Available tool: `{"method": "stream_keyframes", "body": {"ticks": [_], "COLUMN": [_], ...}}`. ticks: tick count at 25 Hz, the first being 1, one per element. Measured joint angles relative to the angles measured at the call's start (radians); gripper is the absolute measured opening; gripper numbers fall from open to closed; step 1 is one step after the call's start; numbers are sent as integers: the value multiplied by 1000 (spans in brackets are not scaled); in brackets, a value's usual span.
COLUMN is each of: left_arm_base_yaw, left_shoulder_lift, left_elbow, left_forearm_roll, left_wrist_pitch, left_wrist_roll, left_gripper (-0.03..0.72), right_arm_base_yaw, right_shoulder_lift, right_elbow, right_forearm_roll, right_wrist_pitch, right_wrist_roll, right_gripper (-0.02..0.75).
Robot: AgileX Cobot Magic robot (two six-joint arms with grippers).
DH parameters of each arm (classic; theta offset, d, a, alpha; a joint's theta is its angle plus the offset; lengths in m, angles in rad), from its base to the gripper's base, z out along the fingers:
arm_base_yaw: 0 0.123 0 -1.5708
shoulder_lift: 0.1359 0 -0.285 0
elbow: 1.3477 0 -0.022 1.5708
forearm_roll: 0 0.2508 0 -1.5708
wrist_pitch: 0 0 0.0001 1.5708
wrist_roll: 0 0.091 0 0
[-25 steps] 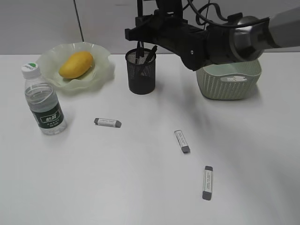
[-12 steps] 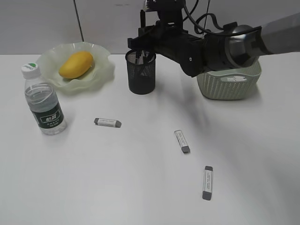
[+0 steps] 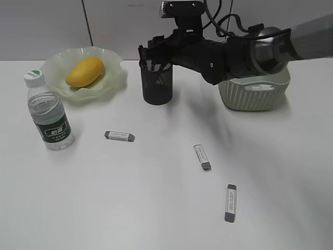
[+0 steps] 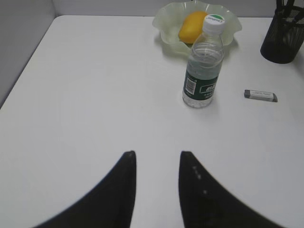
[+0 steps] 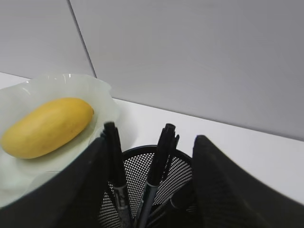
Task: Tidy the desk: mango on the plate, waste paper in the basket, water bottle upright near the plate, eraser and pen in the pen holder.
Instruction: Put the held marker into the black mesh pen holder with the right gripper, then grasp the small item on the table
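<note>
Pen holder [image 3: 156,82] | far centre of table [image 3: 156,208] | pens [image 5: 154,175] seen standing inside | right gripper [image 5: 149,156] held spread over its rim, nothing grasped | left gripper [image 4: 156,190] parted, empty | step judged: pen drop-off | next: three erasers [image 3: 119,136] to be picked up.

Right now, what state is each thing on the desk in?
Mango: lying on the plate.
Bottle: upright, capped, near the plate.
Pen holder: upright, pens inside.
Three erasers: flat on the desk.
Basket: upright; contents hidden.
Right claw: open over the holder.
</note>
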Motion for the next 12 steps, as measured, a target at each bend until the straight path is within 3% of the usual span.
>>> {"method": "stream_keyframes", "body": {"ticks": [7, 12], "left_arm_base_yaw": [0, 0], "left_shoulder_lift": [0, 0], "left_elbow": [0, 0], "left_forearm_roll": [-5, -6], "left_wrist_pitch": [0, 0], "left_wrist_roll": [0, 0], "left_gripper": [239, 239], "right_arm_base_yaw": [0, 0], "right_shoulder_lift": [-90, -201], "right_elbow": [0, -8], "right_forearm_roll": [1, 3], "right_wrist_pitch": [133, 377], "right_wrist_roll": [27, 31], "right_gripper": [459, 443]}}
